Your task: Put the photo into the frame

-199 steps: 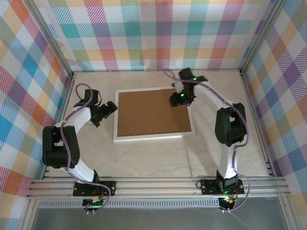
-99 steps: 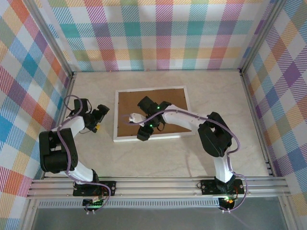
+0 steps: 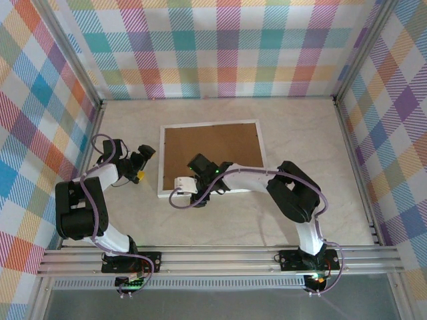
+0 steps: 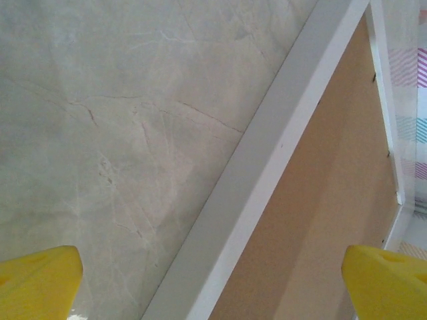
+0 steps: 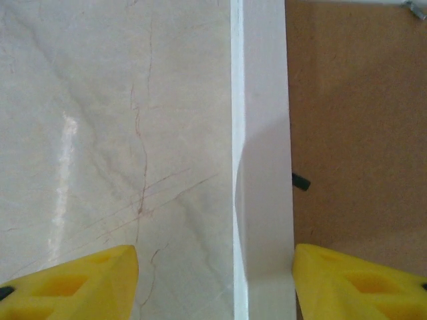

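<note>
At the middle of the top view, the frame (image 3: 161,160) is laid flat, backing board (image 3: 210,157) uppermost.
Its lower-left border is straddled by the spread right gripper (image 5: 217,283); the left gripper (image 4: 213,287) is parted too. The frame is judged rigid and breakable, best gripped by the moulding.

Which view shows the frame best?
Top external: most of the frame is visible, white border around the brown backing board. The left wrist and right wrist views each give a close strip of border and board.
</note>
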Tool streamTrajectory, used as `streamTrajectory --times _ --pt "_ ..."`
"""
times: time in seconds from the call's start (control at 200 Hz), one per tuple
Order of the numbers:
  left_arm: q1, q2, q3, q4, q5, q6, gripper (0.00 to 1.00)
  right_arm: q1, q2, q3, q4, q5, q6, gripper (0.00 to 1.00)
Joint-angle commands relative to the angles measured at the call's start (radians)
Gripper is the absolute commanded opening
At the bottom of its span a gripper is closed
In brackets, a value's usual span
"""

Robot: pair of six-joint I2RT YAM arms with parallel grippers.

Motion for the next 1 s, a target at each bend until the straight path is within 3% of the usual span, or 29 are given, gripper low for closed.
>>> streamTrajectory --times 0.0,0.21,0.74,1.0 --pt "0.020 0.011 0.003 0.032 0.040 0.006 1.00 0.004 -0.016 -0.032 0.101 0.060 -0.076 0.62" --pt "0.020 0.033 -0.001 0.057 0.069 -0.002 1.00 0.005 0.023 -0.004 0.074 0.081 -0.123 0.56" --pt "0.019 0.055 -0.009 0.083 0.105 -0.014 1.00 0.014 0.055 0.009 0.021 0.136 -0.161 0.07" --pt "0.020 0.055 -0.009 0.082 0.109 -0.014 1.00 0.009 -0.001 0.053 -0.035 0.087 -0.102 0.00"
